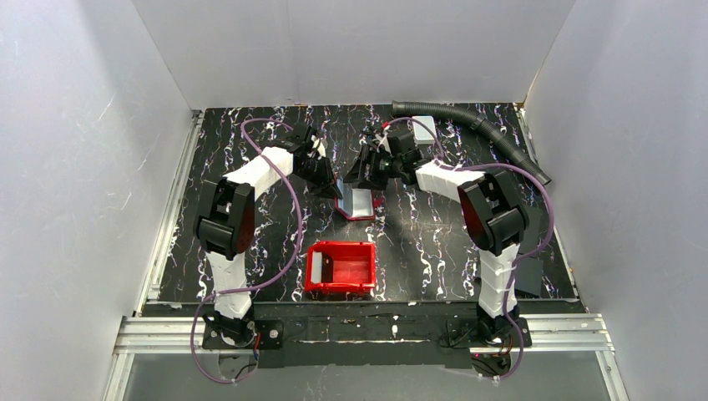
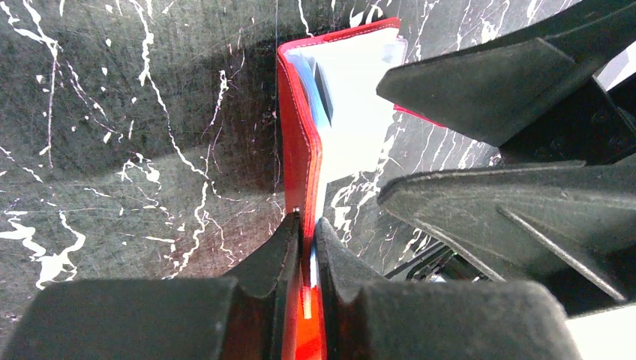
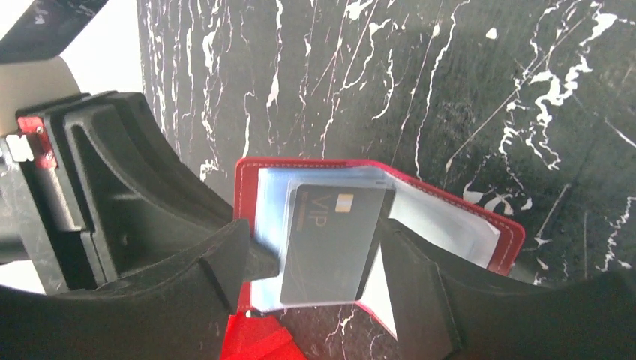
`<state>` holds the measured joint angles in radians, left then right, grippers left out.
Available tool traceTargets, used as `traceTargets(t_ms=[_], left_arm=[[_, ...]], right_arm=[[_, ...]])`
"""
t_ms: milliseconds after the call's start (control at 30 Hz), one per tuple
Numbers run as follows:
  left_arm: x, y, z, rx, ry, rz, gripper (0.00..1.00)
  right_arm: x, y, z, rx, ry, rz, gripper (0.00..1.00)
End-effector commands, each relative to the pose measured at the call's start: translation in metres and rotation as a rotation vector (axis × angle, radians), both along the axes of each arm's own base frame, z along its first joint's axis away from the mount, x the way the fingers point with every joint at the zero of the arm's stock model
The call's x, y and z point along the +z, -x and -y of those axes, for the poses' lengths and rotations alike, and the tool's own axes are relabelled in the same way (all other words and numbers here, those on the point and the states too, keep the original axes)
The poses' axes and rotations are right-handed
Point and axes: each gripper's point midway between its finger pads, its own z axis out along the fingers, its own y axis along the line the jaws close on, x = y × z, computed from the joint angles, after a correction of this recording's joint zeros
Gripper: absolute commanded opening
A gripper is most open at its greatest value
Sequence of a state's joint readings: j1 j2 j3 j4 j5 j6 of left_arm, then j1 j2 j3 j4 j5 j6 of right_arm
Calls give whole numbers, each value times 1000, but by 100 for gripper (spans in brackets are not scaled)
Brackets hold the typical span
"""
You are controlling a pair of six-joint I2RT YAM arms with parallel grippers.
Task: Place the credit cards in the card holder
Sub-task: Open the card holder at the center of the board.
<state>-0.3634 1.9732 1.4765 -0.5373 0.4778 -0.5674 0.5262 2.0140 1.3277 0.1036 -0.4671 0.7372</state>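
Left gripper (image 2: 306, 225) pinched on card holder (image 2: 300, 150) edge; right gripper (image 3: 319, 251) spread wide, straddling dark VIP credit card (image 3: 334, 225) inside it.

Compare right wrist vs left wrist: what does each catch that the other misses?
Right wrist only: the face of a dark credit card printed VIP, resting against the pale sleeves of the card holder, with the right hand spread open on either side of it.
Left wrist only: the holder's red cover seen edge-on.
Both: the left hand pinched shut on the edge of the card holder, the holder opened, its pale sleeves showing, over the black marbled table.
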Motion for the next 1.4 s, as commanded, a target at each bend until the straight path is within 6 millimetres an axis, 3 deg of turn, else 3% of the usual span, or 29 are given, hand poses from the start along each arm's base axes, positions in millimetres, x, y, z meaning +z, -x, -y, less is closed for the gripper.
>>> traceTargets(t_ms=[0,200,500,1000,1100,1267,1367], left_arm=[[9,-3,2,-20,-3,23,0],[10,-4,2,-23,-2,28,0],[8,-4,1,-24,-15,32,0],[3,-1,0,-38,-19,16,0],[3,0,1,-41,-11,10,0],[4,1,3,-43,3,1,0],[3,1,3,-42,5,-3,0]], right_arm=[[-9,-12,-8,-38,50,-3,73],[-16,-13,-16,-30,96,15,72],[-36,-9,5,-47,288,13,62],[-17,1,47,12,350,97,67],[-9,6,47,58,359,110,68],[34,2,33,92,282,199,69],[25,8,15,112,179,124,63]])
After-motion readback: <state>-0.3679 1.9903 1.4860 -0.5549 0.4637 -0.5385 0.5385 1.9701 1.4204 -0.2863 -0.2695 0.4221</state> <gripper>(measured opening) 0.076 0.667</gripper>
